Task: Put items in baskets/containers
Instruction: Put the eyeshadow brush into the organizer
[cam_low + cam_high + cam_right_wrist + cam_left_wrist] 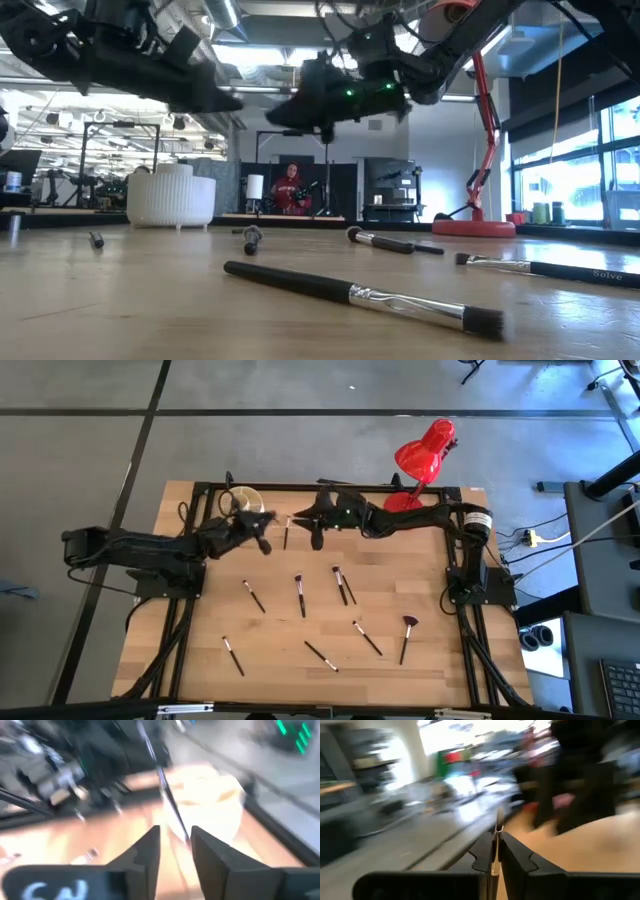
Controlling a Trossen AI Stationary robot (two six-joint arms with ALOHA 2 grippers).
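Note:
My left gripper [263, 542] hovers just near and right of the cream-white cup [248, 500], shut on a thin makeup brush [496, 832]. My right gripper [299, 518], reaching across from the right, is a little right of the cup [212, 805] and is opening. Both grippers are above the table in the low view, the left gripper [212, 100] and the right gripper [292, 112]. One brush [286, 533] lies between the grippers. Several more brushes, one a fan brush [407, 633], lie on the near half. My left gripper pinches the brush's thin stem [494, 851] between its two fingers. A short end with a metal band [499, 822] sticks out past the fingertips, clear of the table. My right gripper holds no brush.
A red desk lamp [425, 452] stands at the far right, its round base [470, 228] on the table. A black frame [330, 487] runs along the far edge behind the cup. A person [290, 190] shows far off in the room.

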